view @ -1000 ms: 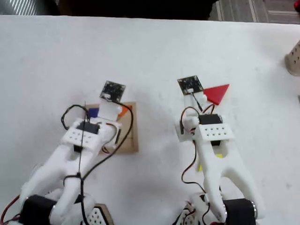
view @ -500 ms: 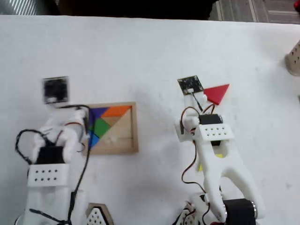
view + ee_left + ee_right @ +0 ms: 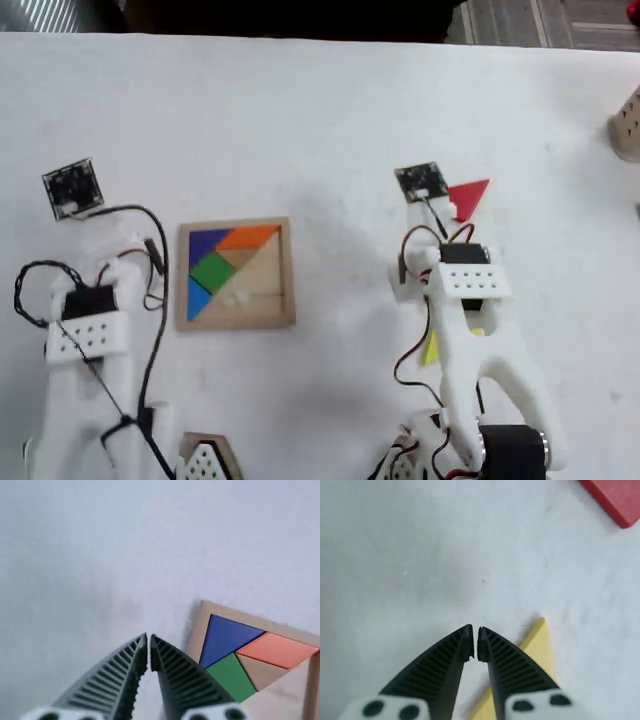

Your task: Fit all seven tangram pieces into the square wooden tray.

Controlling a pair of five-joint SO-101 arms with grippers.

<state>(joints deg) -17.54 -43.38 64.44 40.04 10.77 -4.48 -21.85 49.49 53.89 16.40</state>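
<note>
White table is carrying everything; a dark room is showing past its far edge. Tray is lying flat between the two arms, nearer the left one. Inside it, blue triangle, orange piece, green piece and a second blue piece are filling the side toward the left arm. The rest is showing pale wood, and I cannot tell whether that is tray floor or unpainted pieces. Left wrist view is cutting the tray off at the frame edge.

Left hand is hanging over bare table just beside a tray corner, fingers together, holding nothing. Right hand is likewise pressed together and empty, tips over the table next to the yellow piece. One finger is hiding part of that piece; in the high view the right arm is covering most of it.

Red triangle is lying beyond the right arm, well apart from the tray, its near side partly hidden by the arm's wrist. The right wrist view is cropping it to a corner.
</note>
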